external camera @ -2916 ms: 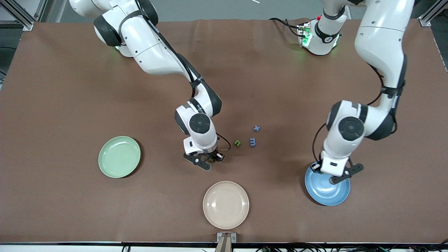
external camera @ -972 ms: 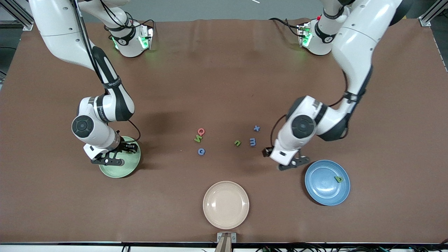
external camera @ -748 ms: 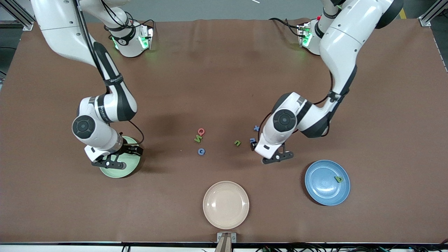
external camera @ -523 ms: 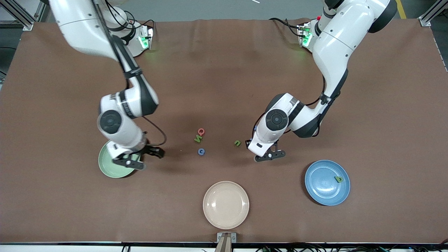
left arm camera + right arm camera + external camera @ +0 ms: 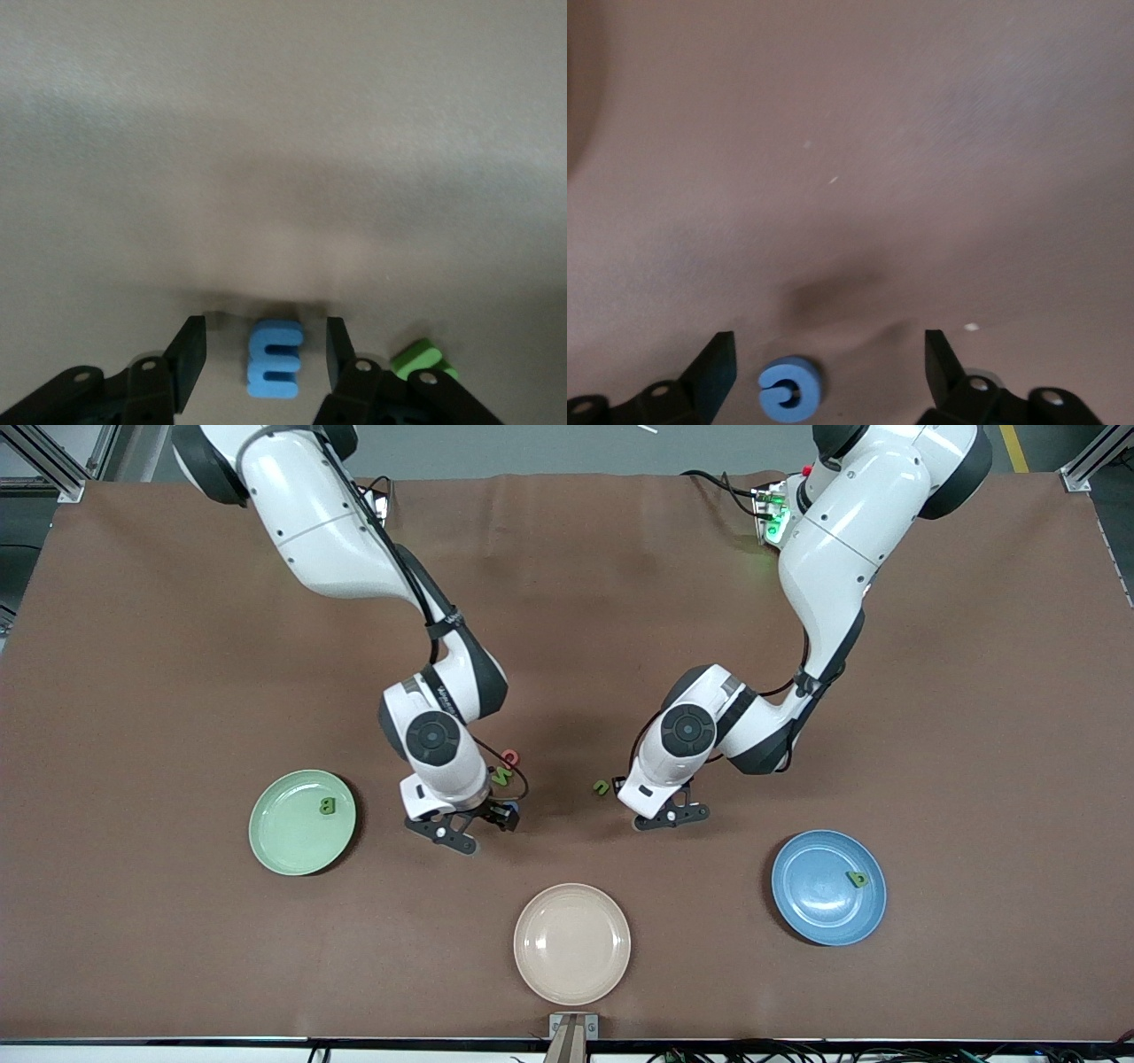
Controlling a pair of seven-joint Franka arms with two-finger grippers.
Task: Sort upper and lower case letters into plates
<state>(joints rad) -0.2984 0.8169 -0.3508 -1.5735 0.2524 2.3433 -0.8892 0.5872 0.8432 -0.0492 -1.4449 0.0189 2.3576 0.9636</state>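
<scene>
Nearest: beige plate [image 5: 572,943], no letter in it. Farther up, blue plate [image 5: 828,887] toward the left arm's end, holding one green letter [image 5: 857,880]; mint plate [image 5: 302,821] toward the right arm's end, holding a green B [image 5: 326,806]. Farther still, both grippers low over the loose letters mid-table. Left gripper [image 5: 264,356] spread wide, blue m [image 5: 275,359] squarely between the fingers, its long axis running along the gap, green n [image 5: 423,361] just beside. Right gripper [image 5: 830,361] spread wider, blue c [image 5: 790,390] between the fingers but off-centre, closer to one. Likely next: straight descent and close for each. Red letter [image 5: 510,756] and green N [image 5: 502,776] farthest, by the right wrist.
</scene>
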